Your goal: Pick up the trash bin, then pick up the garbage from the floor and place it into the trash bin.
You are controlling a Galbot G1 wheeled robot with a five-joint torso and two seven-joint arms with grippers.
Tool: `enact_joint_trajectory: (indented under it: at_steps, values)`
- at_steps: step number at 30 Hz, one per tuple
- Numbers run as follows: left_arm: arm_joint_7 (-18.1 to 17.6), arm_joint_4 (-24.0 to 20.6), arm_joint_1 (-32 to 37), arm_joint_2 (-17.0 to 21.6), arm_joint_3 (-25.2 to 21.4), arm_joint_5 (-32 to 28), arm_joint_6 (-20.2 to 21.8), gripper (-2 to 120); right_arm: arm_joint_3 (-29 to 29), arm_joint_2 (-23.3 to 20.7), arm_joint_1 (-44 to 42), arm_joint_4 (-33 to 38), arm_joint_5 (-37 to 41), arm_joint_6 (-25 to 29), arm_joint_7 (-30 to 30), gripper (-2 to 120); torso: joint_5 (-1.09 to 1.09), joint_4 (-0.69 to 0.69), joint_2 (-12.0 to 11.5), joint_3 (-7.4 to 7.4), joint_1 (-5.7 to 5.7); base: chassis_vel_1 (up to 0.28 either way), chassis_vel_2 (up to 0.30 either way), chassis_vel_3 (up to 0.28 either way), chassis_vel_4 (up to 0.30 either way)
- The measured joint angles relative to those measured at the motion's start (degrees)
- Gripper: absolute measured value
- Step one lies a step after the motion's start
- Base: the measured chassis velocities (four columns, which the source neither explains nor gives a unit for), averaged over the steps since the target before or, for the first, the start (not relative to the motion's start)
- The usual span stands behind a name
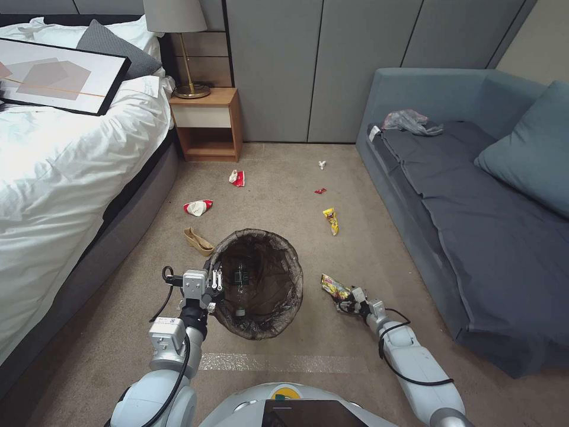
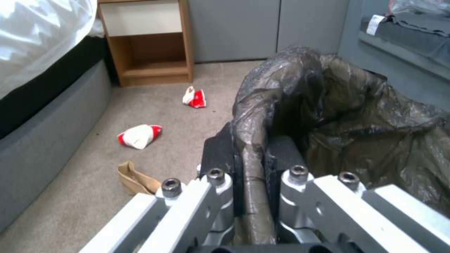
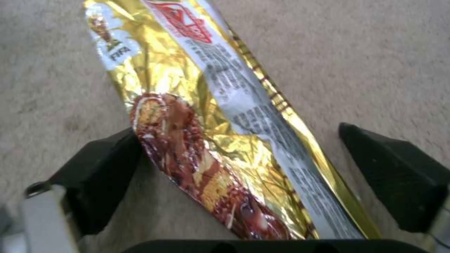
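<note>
The trash bin (image 1: 288, 279), lined with a dark brown bag, is held at its left rim by my left gripper (image 1: 214, 284). The left wrist view shows that gripper (image 2: 252, 158) shut on the bag-covered rim of the bin (image 2: 356, 116). To the bin's right, my right gripper (image 1: 348, 301) is down at the carpet, open around a yellow snack wrapper (image 1: 333, 286). In the right wrist view the wrapper (image 3: 220, 133) lies flat between the black fingers (image 3: 103, 168). More garbage lies beyond: a yellow wrapper (image 1: 331, 220), two red-and-white cartons (image 1: 198, 207) (image 1: 237, 178), a tan paper piece (image 1: 198, 241) and small scraps (image 1: 320, 191).
A bed (image 1: 65, 178) runs along the left and a blue-grey sofa (image 1: 474, 225) along the right, with a thin grey plastic bag (image 1: 409, 121) on it. A wooden nightstand (image 1: 207, 121) with a lamp stands at the far wall. Carpet lies open between them.
</note>
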Motion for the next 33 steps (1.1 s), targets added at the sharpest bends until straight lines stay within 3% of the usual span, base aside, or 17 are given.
enact_joint_trajectory:
  at_steps: [8, 14, 33]
  values:
    - [0.0, -0.3, 0.4, -0.2, -0.4, 0.0, -0.1, 7, -0.2, 0.3, 3.2, -5.6, -1.4, 1.0, 0.0, 76, -0.01, 0.0, 0.0, 0.0, 0.0, 0.0, 0.0, 0.0, 0.0]
    - [0.0, -0.8, 1.3, -0.3, -0.8, 0.2, -0.2, 7, -0.3, 1.3, 7.9, -13.7, -2.7, 2.3, -0.8, 59, -0.04, -0.01, 0.0, 0.0, 0.0, 0.0, 0.0, 0.0, 0.0]
    - [0.1, -0.5, 0.9, -0.4, -0.5, 0.3, -0.2, 7, 0.0, 1.5, 6.7, -12.1, -2.3, 2.2, -0.7, 10, 0.02, 0.02, 0.0, 0.0, 0.0, 0.0, 0.0, 0.0, 0.0]
